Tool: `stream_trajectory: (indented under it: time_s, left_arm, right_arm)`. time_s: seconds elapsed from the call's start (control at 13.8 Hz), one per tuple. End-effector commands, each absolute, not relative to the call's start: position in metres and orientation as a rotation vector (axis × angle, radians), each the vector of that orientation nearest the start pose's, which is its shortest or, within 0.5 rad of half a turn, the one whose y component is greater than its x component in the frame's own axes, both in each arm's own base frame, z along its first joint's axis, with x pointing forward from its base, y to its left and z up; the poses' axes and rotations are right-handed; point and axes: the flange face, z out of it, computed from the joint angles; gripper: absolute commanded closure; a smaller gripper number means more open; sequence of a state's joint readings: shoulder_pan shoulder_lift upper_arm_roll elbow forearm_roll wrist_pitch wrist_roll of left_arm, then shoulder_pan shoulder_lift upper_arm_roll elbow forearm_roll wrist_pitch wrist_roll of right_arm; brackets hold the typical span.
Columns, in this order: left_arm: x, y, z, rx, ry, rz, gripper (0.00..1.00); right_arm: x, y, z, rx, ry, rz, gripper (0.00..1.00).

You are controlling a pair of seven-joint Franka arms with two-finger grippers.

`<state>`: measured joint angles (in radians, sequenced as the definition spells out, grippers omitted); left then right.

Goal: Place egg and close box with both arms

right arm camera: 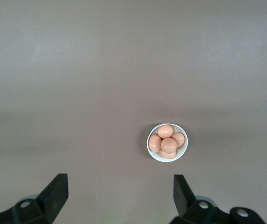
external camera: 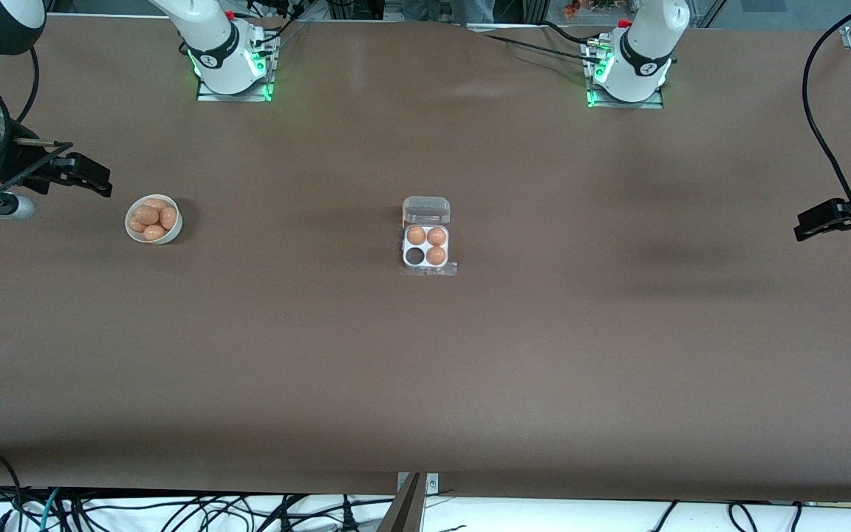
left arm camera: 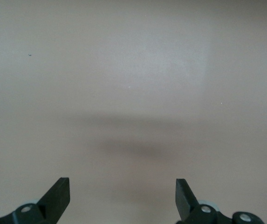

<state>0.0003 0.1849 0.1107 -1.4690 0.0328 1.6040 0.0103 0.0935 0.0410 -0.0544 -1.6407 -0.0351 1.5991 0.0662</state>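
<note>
The box (external camera: 426,265) sits mid-table with its clear lid (external camera: 426,210) open and hinged back toward the robots' bases. Three brown eggs (external camera: 436,236) fill its cells, and one cell (external camera: 415,256) is empty and dark. A white bowl (external camera: 130,227) with several brown eggs (external camera: 149,215) stands toward the right arm's end. It also shows in the right wrist view (right arm camera: 182,151). My right gripper (external camera: 93,177) hangs open and empty over the table beside the bowl, its fingertips spread wide (right arm camera: 120,193). My left gripper (external camera: 813,222) hangs open and empty over the left arm's end, above bare table (left arm camera: 123,196).
The brown table (external camera: 425,384) runs wide around the box. Black cables (external camera: 824,133) hang near the left arm's end, and more cables lie below the table's front edge. The two arm bases (external camera: 230,59) stand along the edge farthest from the front camera.
</note>
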Motion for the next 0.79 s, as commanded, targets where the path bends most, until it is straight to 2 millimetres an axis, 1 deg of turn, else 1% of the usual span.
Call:
stream_trajectory:
  time_s: [0.0, 0.51, 0.72]
  left_arm:
    - [0.6093, 0.0655, 0.5698, -3.104, -0.163, 0.078, 0.0]
    - [0.6094, 0.0682, 0.5683, -3.105, -0.171, 0.08, 0.0]
    - [0.6109, 0.0698, 0.5635, -3.099, -0.17, 0.095, 0.0]
  right_arm:
    - [0.5593, 0.0186, 0.5732, -3.183, 0.055, 0.13, 0.0]
    - [0.5591, 0.0186, 0.5731, -3.183, 0.055, 0.133, 0.0]
    - [0.5593, 0.0186, 0.5732, -3.183, 0.055, 0.13, 0.0]
